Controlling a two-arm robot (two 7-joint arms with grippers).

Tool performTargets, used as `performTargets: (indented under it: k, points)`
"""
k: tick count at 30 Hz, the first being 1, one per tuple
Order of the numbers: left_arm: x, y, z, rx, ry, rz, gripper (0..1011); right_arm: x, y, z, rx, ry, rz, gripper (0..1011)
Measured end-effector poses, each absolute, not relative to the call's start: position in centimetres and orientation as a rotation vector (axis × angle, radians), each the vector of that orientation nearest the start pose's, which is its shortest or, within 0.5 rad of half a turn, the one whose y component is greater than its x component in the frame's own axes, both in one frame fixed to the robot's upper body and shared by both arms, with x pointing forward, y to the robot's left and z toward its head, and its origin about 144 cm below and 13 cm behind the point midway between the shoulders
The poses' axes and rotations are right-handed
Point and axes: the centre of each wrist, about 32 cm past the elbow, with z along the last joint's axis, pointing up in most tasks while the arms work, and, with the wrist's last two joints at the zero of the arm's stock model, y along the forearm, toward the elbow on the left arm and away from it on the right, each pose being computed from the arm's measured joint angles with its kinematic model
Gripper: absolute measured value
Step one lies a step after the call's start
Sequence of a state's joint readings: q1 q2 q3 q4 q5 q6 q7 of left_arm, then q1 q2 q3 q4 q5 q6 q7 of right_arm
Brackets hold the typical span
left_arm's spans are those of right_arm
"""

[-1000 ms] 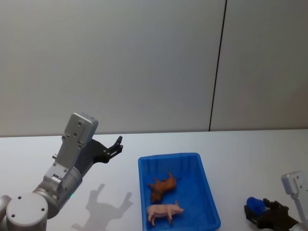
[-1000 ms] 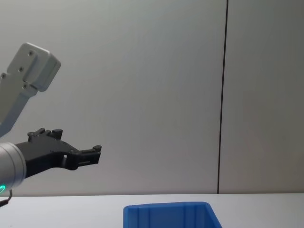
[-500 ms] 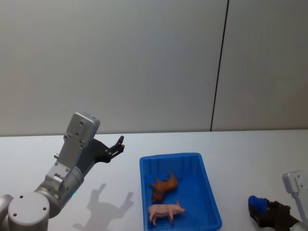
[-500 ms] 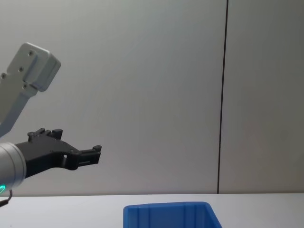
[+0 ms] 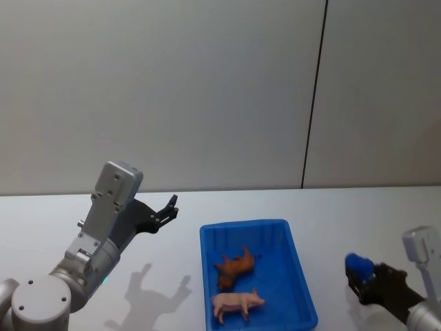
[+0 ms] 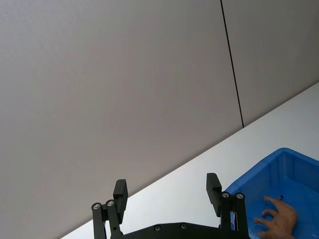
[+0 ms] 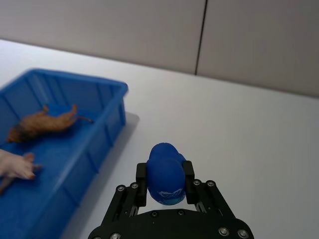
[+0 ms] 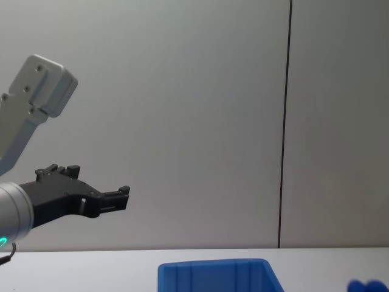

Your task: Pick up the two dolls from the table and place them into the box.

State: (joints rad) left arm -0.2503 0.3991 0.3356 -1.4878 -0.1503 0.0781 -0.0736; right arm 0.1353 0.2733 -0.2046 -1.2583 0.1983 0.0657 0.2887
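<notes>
Right claw (image 7: 165, 180) is pinching a blue doll (image 7: 165, 175) beside the box (image 5: 300, 303), so I'd clear the rim before releasing, left claw (image 6: 169, 191) hanging spread.

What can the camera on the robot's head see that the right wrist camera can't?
Only the head view takes in the left end effector, open and raised over the white table to the left of the blue box, and the shadow it casts. Only the right wrist view gives a close look at the right end effector shut on a blue toy, with markings on the toy's front. Both see the blue box with a brown animal toy and a pink pig toy lying inside it, the table, and the grey wall behind.
</notes>
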Motion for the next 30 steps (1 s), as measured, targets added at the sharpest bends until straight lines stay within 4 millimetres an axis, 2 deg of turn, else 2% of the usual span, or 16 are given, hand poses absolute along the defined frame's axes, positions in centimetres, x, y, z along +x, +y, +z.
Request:
performTargets:
  k: [7,18,21,22,25,29,30]
  points:
    - [51.4,25.5,118.6,0.239,-0.221,1.231,1001,48.5,-26.3,110.5,-0.206,0.089,-1.099,372]
    - [51.4,25.5,118.6,0.239,-0.221,1.231,1001,48.9,-23.7,113.3,-0.099,-0.014,-0.947,299]
    - [51.4,25.5,118.6,0.239,-0.221,1.231,1001,49.1,-23.0,113.8,-0.083,-0.031,-0.91,355]
    - [51.4,25.5,118.6,0.239,-0.221,1.231,1001,49.2,-22.7,113.9,-0.077,-0.036,-0.897,428]
    - [51.4,25.5,118.6,0.239,-0.221,1.231,1001,49.5,-21.7,114.4,-0.062,-0.051,-0.85,493]
    - [51.4,25.5,118.6,0.239,-0.221,1.231,1001,50.0,-20.2,114.8,-0.046,-0.064,-0.791,681]
    - [51.4,25.5,118.6,0.239,-0.221,1.231,1001,50.1,-20.0,114.8,-0.044,-0.064,-0.785,681]
